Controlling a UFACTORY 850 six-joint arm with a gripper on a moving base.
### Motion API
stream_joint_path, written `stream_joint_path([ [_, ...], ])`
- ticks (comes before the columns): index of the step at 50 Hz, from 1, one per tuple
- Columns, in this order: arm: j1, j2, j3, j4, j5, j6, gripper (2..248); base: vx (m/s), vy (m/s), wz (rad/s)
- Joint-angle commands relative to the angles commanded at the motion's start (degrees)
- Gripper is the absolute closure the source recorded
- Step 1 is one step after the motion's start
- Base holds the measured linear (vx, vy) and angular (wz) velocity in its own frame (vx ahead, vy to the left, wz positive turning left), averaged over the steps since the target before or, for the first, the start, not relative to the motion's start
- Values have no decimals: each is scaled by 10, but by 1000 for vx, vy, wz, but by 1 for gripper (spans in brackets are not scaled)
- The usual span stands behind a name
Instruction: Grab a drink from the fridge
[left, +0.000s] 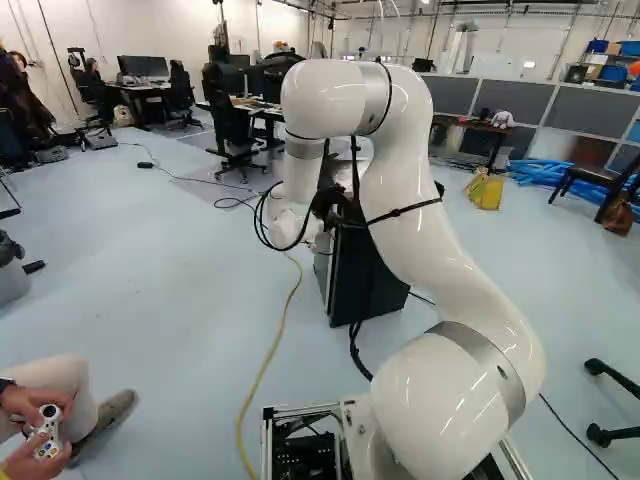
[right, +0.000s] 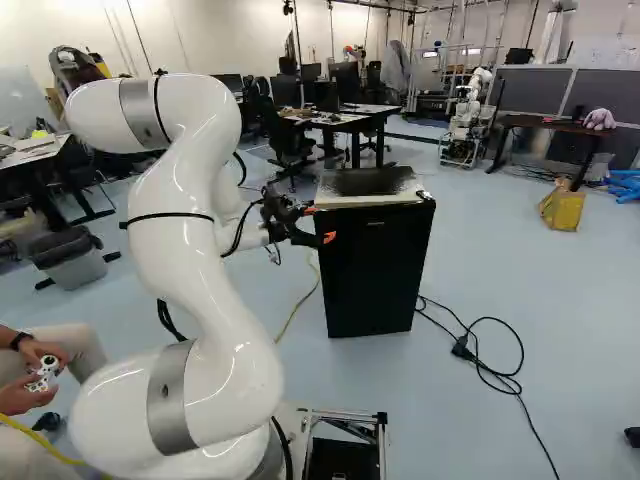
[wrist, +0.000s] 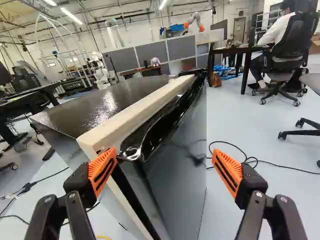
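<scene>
In the right base view my gripper (right: 319, 224) is at the near left upper corner of the small black fridge (right: 375, 275). The wrist view shows the gripper (wrist: 164, 167) open, its orange pads wide apart. One finger is by the corner where the pale strip (wrist: 135, 112) meets the dark front; the other stands out beside the glossy front (wrist: 175, 175). The front's near edge lies between the fingers, not gripped. Whether a pad touches the fridge I cannot tell. The fridge's inside is hidden, and no drink shows.
A black cable (right: 500, 375) lies on the floor beside the fridge, and a yellow cable (left: 275, 345) runs past its other side. A seated person's hands hold a controller (left: 47, 432) near the base. Desks, chairs, a yellow bag (right: 563, 208) and another robot (right: 466, 120) stand farther off.
</scene>
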Motion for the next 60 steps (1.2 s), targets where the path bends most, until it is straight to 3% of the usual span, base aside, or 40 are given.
stream_joint_path([
  [60,9,22,42,3,0,0,3,0,0,0],
])
